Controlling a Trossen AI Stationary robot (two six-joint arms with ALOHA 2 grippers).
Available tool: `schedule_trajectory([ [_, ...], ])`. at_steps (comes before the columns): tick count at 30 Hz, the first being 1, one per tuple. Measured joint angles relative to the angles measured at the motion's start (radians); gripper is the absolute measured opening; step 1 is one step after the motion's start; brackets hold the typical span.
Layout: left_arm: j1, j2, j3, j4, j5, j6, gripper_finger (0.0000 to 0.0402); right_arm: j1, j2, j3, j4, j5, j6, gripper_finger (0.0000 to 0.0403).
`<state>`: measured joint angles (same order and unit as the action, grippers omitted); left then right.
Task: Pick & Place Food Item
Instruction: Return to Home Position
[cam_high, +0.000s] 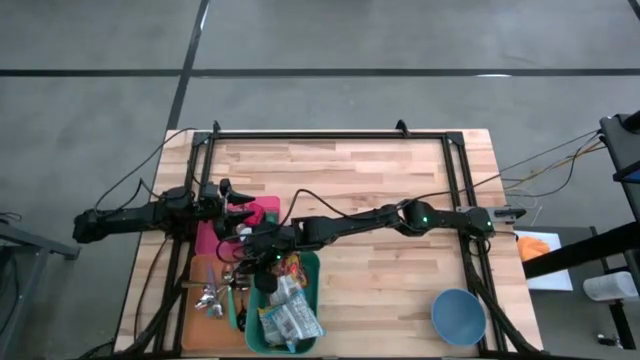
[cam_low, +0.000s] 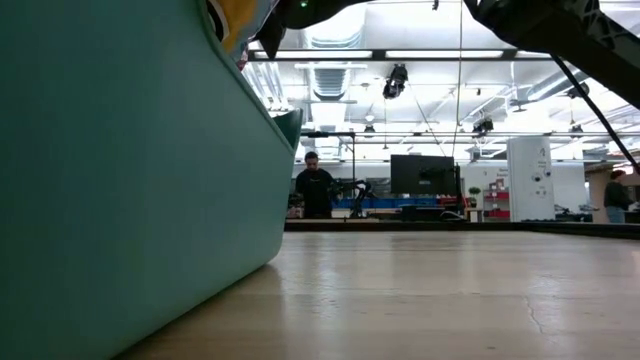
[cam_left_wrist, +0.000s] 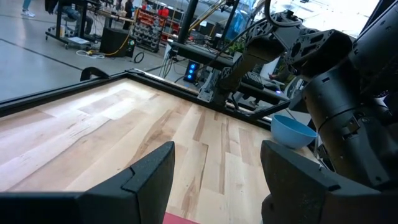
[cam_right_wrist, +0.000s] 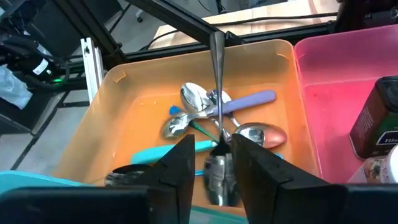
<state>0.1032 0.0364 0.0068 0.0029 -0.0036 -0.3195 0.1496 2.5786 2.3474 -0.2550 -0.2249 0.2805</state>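
We have released a dark spoon (cam_right_wrist: 217, 87) from the narrowed right pincer (cam_right_wrist: 213, 149), low over the orange bin (cam_right_wrist: 112, 118) at the overhead frame's lower left, so it drops among the others. The left pincer (cam_left_wrist: 217, 155) is hanging partly open above the desk (cam_left_wrist: 124, 124).

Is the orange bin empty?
Not empty: the orange bin holds several spoons; right end effector hovers over it; left end effector open nearby.

Even overhead light, bright ceiling strips (cam_low: 430, 54) (low view), soft shadows on table (cam_high: 380, 180), perhaps slight glare.
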Motion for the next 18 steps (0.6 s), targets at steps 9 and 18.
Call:
schedule_trajectory([
  [9,0.000,0.000,0.000,0.000,0.000,0.000,0.0239,0.001,-0.003,0.000,0.000,-0.001,0.000,0.0107],
  [18,-0.001,0.000,0.000,0.000,0.000,0.000,0.0239,0.001,-0.067,0.001,0.007,-0.008,-0.043,0.0107],
])
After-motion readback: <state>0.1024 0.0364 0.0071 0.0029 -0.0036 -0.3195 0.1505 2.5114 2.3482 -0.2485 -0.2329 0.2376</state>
